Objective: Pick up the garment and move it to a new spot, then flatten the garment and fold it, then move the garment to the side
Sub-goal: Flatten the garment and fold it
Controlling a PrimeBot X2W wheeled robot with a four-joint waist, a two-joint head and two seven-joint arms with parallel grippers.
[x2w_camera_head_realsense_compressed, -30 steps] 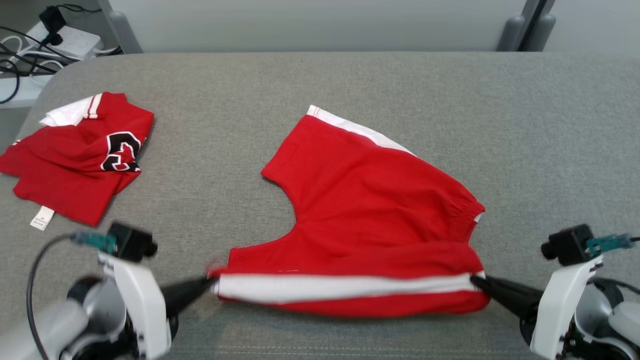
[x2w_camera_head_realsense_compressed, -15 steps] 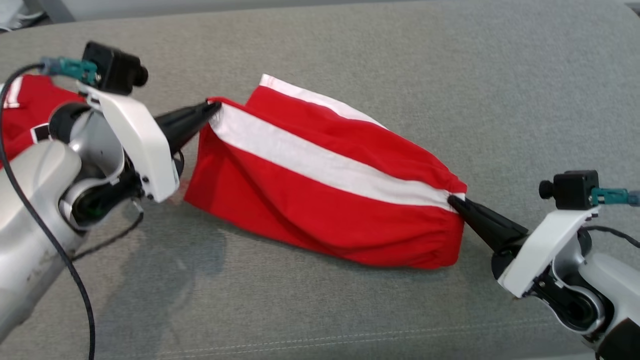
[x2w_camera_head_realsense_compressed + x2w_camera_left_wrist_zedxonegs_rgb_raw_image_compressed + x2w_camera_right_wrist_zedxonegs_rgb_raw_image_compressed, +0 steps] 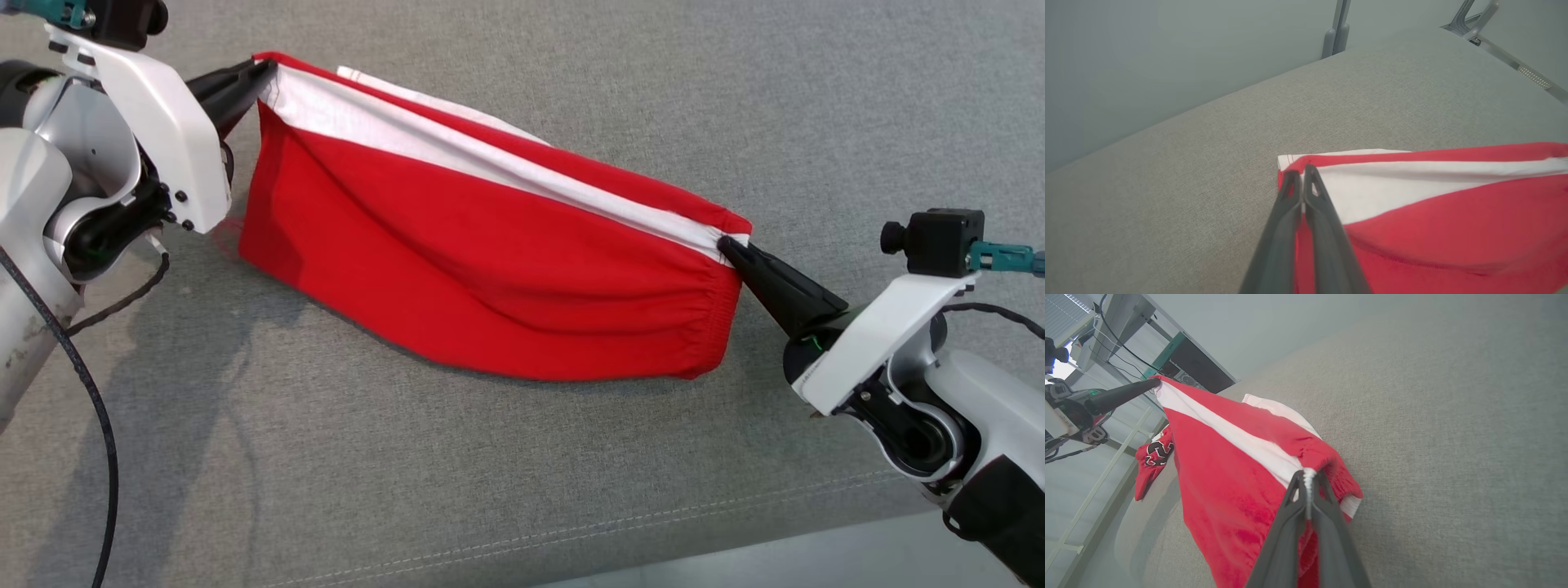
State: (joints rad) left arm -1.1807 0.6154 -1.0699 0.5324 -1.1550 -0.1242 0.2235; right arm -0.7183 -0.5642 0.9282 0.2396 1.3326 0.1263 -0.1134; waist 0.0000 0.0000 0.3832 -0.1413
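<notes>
The red cloth shorts with a white side stripe [image 3: 490,278] were held stretched over the grey upholstered surface [image 3: 522,490] from ten to three o'clock, pinched at the ends by the left gripper [image 3: 265,72] and the right gripper [image 3: 725,243]. Pickup was judged done. Setting down, flattening, folding and moving aside were judged left.

red shorts [image 3: 490,269] 1 | red jersey [image 3: 1152,455] 1 | grippers [image 3: 263,72] [image 3: 723,242] 2

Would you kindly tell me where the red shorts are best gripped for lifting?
Likely both ends of the white stripe: hem from the left, elastic waistband from the right, where the left gripper and right gripper pinch; the red shorts hang stretched between.
</notes>
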